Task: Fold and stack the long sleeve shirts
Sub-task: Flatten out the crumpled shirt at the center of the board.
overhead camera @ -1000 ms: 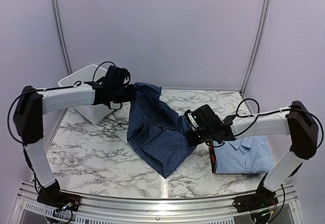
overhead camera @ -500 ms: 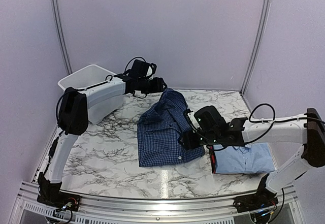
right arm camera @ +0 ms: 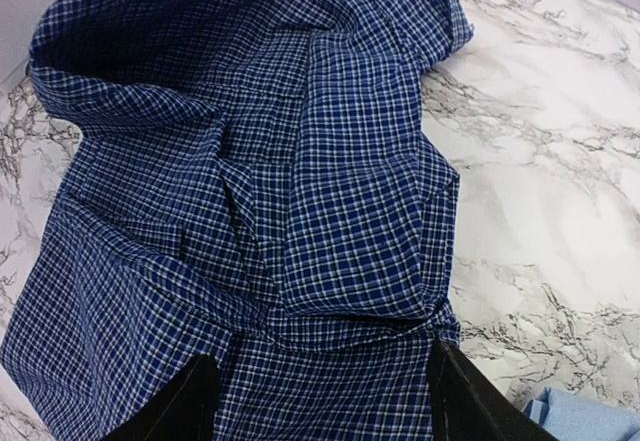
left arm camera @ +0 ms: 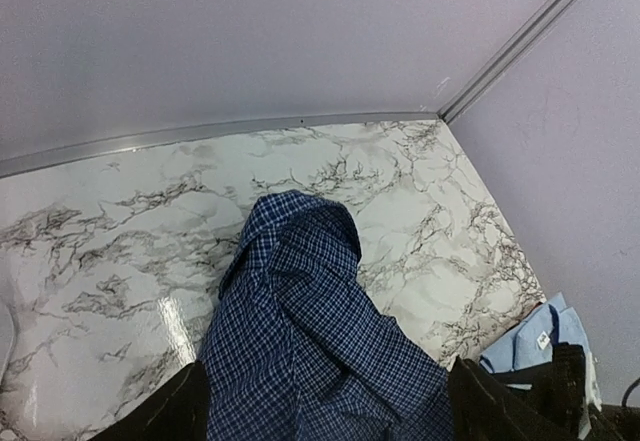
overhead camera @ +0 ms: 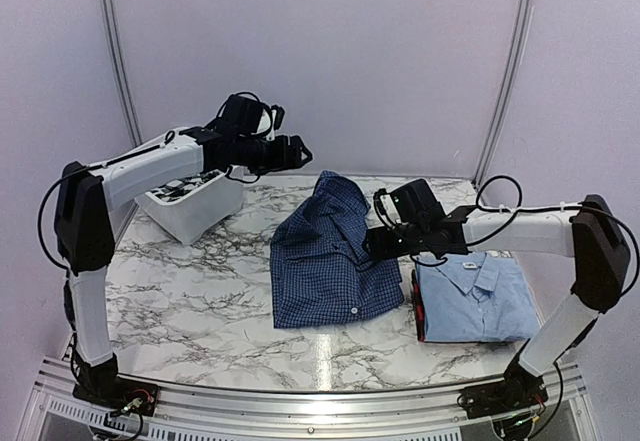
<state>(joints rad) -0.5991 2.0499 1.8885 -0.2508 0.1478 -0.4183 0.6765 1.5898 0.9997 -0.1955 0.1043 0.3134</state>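
Nearest, at the right of the marble table (overhead camera: 200, 301), the light blue shirt (overhead camera: 478, 301) lies folded, its collar toward the far side. Just beside it, mid-table, is the dark blue checked shirt (overhead camera: 330, 261). A second ago it hung stretched between both grippers; now it has been dropped flat and let go. The right gripper (overhead camera: 376, 245) hovers at its right edge, jaws parted and empty. The shirt's long axis runs near to far, leaning slightly right, with a straight edge nearest and a rumpled hump at the far end; which end is the collar I cannot tell. Farthest, the left gripper (overhead camera: 300, 151) has pulled up and back, jaws wide, holding nothing. This fold looks laid; smoothing and stacking probably remain
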